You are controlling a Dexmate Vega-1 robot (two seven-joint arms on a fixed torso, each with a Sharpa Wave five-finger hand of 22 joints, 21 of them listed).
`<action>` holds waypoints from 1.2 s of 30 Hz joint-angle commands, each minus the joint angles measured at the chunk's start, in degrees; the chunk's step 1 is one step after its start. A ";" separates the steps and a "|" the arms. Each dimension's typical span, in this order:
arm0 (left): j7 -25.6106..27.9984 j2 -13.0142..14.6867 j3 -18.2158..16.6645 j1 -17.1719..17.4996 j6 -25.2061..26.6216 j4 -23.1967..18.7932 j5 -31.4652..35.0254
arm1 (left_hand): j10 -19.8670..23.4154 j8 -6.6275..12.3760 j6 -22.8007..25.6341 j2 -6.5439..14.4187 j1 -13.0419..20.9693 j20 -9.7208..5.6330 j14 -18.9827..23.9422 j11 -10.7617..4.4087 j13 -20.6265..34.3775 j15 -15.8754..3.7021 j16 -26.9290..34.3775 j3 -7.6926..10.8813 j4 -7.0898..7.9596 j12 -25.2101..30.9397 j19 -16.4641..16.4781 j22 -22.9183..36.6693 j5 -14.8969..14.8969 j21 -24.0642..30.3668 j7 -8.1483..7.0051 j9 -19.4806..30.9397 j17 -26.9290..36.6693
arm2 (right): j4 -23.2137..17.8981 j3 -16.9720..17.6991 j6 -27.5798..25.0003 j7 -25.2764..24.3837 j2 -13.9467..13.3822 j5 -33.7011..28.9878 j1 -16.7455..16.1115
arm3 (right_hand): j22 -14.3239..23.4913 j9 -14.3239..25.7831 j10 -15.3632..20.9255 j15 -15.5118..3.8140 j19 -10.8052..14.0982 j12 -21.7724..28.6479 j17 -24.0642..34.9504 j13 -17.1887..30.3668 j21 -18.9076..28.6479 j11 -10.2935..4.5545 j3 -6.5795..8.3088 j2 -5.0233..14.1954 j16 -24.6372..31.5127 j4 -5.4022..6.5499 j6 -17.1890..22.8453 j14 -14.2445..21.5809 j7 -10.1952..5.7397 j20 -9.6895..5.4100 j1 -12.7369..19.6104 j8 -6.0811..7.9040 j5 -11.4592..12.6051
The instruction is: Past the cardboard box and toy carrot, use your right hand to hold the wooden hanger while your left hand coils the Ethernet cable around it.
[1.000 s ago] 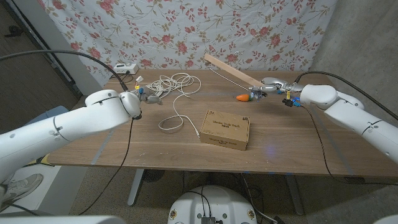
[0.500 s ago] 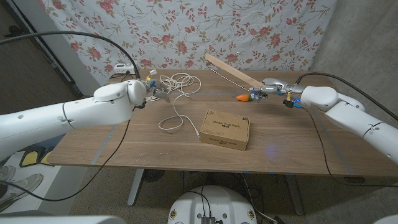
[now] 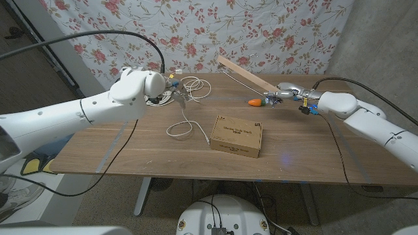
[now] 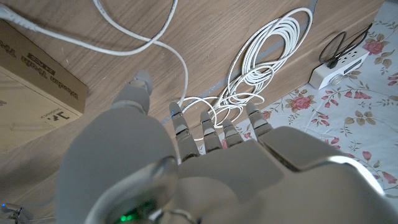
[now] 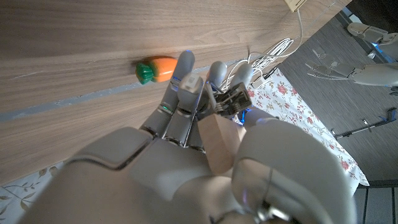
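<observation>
Beyond the cardboard box, the right hand clasps the wooden hanger, steadying it; the left hand, fingers spread and holding nothing, reaches over the Ethernet cable.

Even soft light, faint shadows, wrist views blurred up close

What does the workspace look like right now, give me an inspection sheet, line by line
Surface: wooden table, seam lines across it.
Job's things: hanger raised at a slant over the far right; white cable loosely coiled far left, one end trailing toward the box.
Clutter: box mid-table; carrot beyond it.
Hands: right hand grips the hanger's lower end; left hand open over the cable coil, holding nothing.
Cables: black leads run along both arms.
Surroundings: floral cloth behind; white power strip at the far left edge.
</observation>
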 commanded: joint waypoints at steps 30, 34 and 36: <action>-8.67 -15.46 -16.15 18.42 -26.74 12.55 25.35 | 1.72 -0.61 2.31 1.21 3.77 -0.45 1.35 -0.30 -0.39 -1.33 0.88 -1.36 0.58 0.79 2.39 -0.30 1.46 0.28 -0.32 0.23 -0.87 | 3.01 0.12 2.18 0.32 0.32 0.29 0.07 | -2.51 -1.22 1.65 -2.85 -1.29 28.26 0.01 -0.40 3.76 0.62 1.82 2.48 0.39 -0.71 3.48 -1.90 4.64 0.09 -4.14 2.28 -1.04; -8.63 -16.37 -16.09 18.62 -27.75 13.48 25.59 | 1.83 -0.53 2.72 1.25 3.87 -0.61 1.46 -0.39 -0.41 -1.44 0.91 -1.47 0.63 0.84 2.42 -0.31 1.50 0.27 -0.28 0.24 -0.89 | 3.25 0.27 2.37 0.35 0.21 0.46 -0.03 | -2.77 -1.65 1.44 -2.89 -1.48 28.73 0.01 0.40 4.03 0.72 1.93 2.47 0.40 -0.77 3.58 -1.86 4.58 0.04 -4.24 2.32 -1.11; -8.25 -16.71 -15.98 18.72 -28.28 13.96 25.75 | 1.88 -0.51 2.88 1.26 3.92 -0.67 1.47 -0.48 -0.42 -1.46 0.90 -1.53 0.64 0.86 2.53 -0.31 1.52 0.30 -0.28 0.24 -0.90 | 3.47 0.23 2.48 0.48 0.25 0.50 0.02 | -2.88 -1.49 1.38 -2.89 -1.55 28.80 0.01 0.49 4.15 0.71 1.97 2.46 0.37 -0.79 3.41 -1.97 4.64 0.04 -4.29 2.46 -1.14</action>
